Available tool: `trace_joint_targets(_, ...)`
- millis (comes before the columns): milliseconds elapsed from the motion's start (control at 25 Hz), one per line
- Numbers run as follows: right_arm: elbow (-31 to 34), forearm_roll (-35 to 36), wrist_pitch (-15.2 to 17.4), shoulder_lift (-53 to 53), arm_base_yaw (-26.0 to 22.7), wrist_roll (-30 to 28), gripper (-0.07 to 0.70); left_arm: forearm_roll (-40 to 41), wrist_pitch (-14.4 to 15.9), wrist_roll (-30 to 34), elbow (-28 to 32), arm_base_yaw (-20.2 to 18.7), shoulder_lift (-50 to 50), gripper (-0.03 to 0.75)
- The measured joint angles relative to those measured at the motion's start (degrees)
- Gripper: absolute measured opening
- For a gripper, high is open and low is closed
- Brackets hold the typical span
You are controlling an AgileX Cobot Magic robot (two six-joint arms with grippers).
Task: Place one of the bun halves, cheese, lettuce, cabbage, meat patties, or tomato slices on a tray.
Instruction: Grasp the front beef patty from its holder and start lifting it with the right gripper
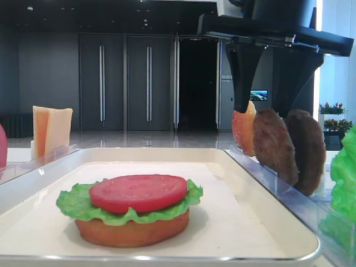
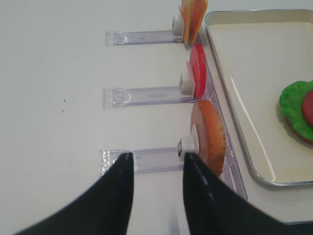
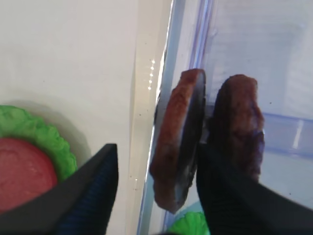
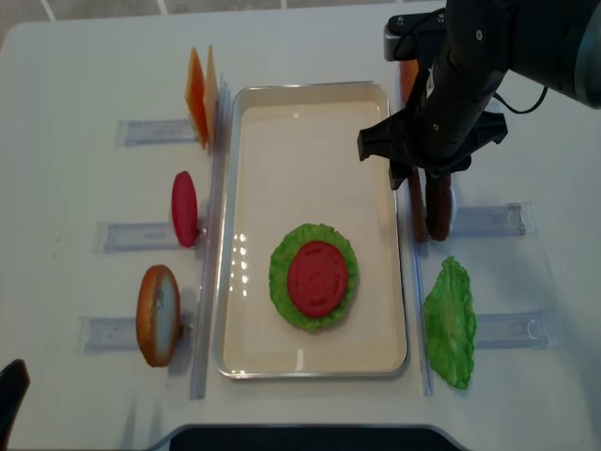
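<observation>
The cream tray (image 1: 233,183) holds a bun half (image 1: 130,231) topped with lettuce (image 1: 78,203) and a tomato slice (image 1: 138,192). Two meat patties stand on edge in a clear rack right of the tray: a grey-brown patty (image 1: 272,146) and a darker one (image 1: 307,151). My right gripper (image 3: 157,149) is open and straddles the grey-brown patty (image 3: 178,142). Its right finger (image 3: 234,196) sits between the two patties. Its left finger (image 3: 93,196) stands apart over the tray rim. My left gripper (image 2: 157,155) is open and empty over a rack beside an upright bun half (image 2: 210,137).
Left of the tray, clear racks hold cheese slices (image 4: 202,99), a tomato slice (image 4: 185,209) and a bun half (image 4: 158,315). A lettuce leaf (image 4: 449,324) lies on the right front rack. Another bun half (image 1: 243,129) stands behind the patties.
</observation>
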Motion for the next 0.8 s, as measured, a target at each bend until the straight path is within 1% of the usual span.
trace_joint_targets(360, 0.0, -1.2, 0.0, 2.8, 0.0, -0.1, 0.374, 0.0, 0.0, 0.0, 0.0, 0.0, 0.0, 0.265)
trace_joint_targets(480, 0.0, -3.0, -0.1, 3.4, 0.0, -0.1, 0.347, 0.0, 0.0, 0.0, 0.0, 0.0, 0.0, 0.265)
trace_joint_targets(560, 0.0, -4.1, -0.1, 3.4, 0.1, -0.1, 0.305, 0.0, 0.0, 0.0, 0.0, 0.0, 0.0, 0.265)
trace_joint_targets(760, 0.0, -9.6, 0.0, 3.4, 0.1, 0.5, 0.14, 0.0, 0.0, 0.0, 0.0, 0.0, 0.0, 0.265)
trace_joint_targets(800, 0.0, -10.0, 0.0, 3.4, 0.1, 1.0, 0.134, 0.0, 0.0, 0.0, 0.0, 0.0, 0.0, 0.265)
